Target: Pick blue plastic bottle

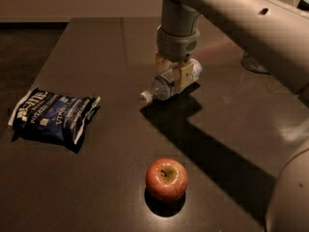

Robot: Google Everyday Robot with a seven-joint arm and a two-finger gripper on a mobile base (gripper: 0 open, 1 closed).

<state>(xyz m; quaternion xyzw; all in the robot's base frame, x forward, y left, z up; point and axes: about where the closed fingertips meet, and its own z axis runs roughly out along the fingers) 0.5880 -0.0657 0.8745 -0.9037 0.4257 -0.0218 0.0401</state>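
Note:
The blue plastic bottle (pixel 164 85) lies on its side on the dark table (pixel 96 47), white cap pointing left toward the front. My gripper (pixel 175 74) comes straight down from above and its cream fingers (pixel 183 75) are closing around the bottle's middle. The bottle rests on or just above the table surface. The far end of the bottle shows behind the fingers on the right.
A dark blue chip bag (pixel 54 117) lies at the left. A red apple (pixel 166 179) stands near the front centre. My arm (pixel 251 23) spans the upper right and casts a shadow across the table. A round object (pixel 253 64) sits at the far right.

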